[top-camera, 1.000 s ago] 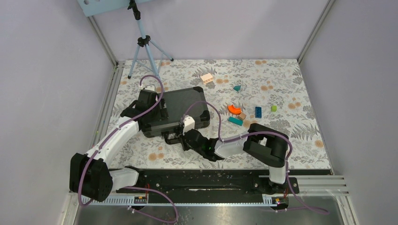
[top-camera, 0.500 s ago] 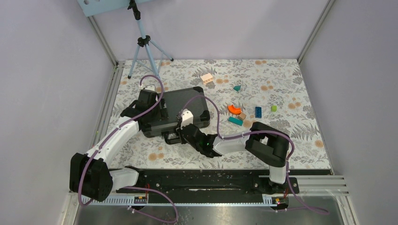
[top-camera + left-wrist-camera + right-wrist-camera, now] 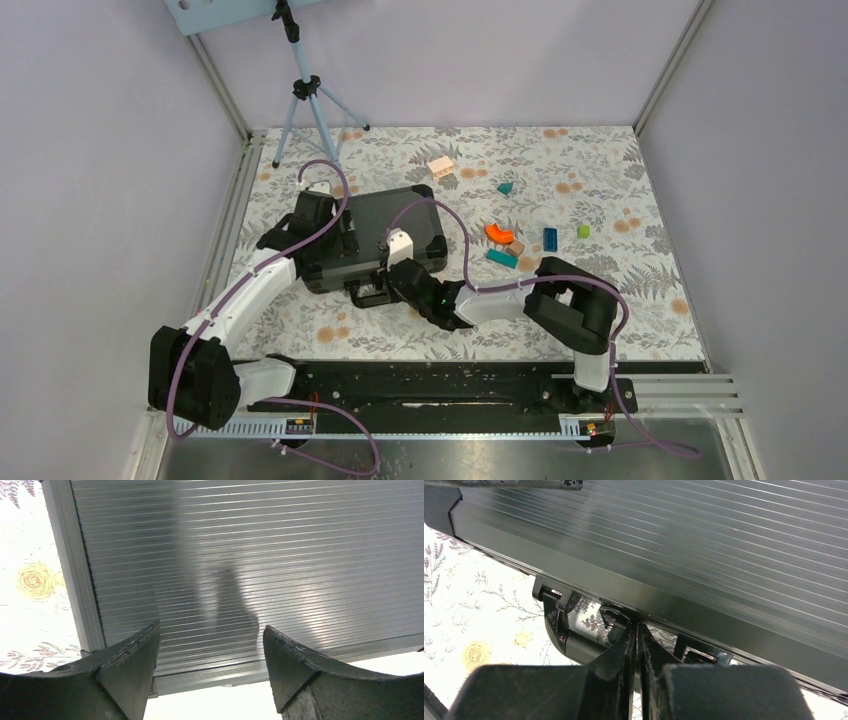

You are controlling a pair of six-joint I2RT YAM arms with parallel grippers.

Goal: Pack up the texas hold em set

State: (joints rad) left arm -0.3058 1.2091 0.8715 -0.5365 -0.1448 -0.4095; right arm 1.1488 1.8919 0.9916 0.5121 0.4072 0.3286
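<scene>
The black briefcase [image 3: 385, 222] lies flat on the floral worktop [image 3: 620, 170], left of centre and nearer the left edge than the right. Its lid is down, so whatever it holds is hidden. Its ribbed lid [image 3: 260, 555] fills most of the left wrist view. The left gripper [image 3: 343, 236] hangs over the left part of that lid with its fingers [image 3: 132, 665] set well apart and nothing between them; whether they touch the ribs I cannot tell. The right gripper [image 3: 638, 636] sits at the case's near long side, its two fingers pressed together with no gap. Their tips are up against the small fitting in the middle of that side, just above the black handle [image 3: 574, 647], which lies folded down on the worktop below the rim — a latch bracket [image 3: 549, 587] shows at the handle's left. Well apart from the case, toward the middle of the worktop, lie an orange curved block [image 3: 498, 233] and a teal block [image 3: 501, 258]. A tripod [image 3: 305, 100] stands at the far left corner.
</scene>
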